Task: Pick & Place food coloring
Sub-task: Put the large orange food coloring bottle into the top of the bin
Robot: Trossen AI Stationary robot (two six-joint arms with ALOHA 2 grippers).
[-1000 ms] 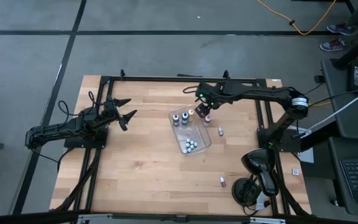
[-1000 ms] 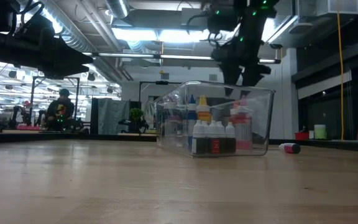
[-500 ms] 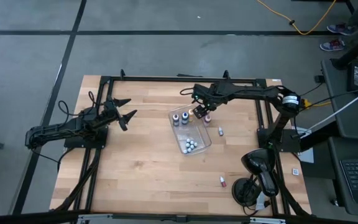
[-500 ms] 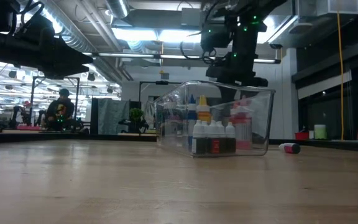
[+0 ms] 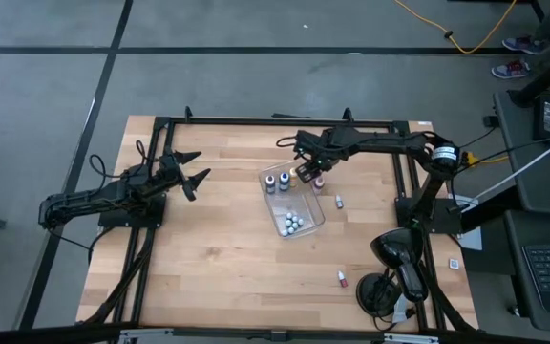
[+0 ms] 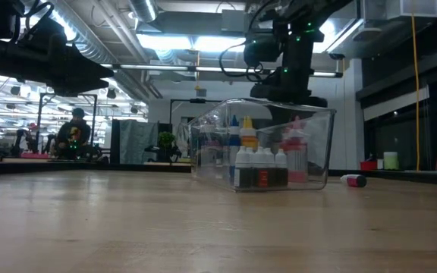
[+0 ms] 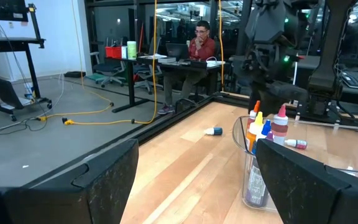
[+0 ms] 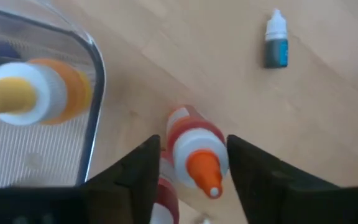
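Only right wrist view: orange-capped bottle [image 8: 194,152] between jaws.

Second red bottle [image 8: 164,198] — cut off at the frame edge (behind one finger); loose bottle's label teal.

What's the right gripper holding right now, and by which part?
Cannot tell if it grips yet. The right gripper straddles an upright red bottle with an orange cap beside the clear plastic tray, fingers level with its shoulder. Left gripper open, empty.

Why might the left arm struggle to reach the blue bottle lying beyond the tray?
Probably not reachable: the blue bottle lies past the tray on the right arm's side, while the left gripper waits open, far across the table.
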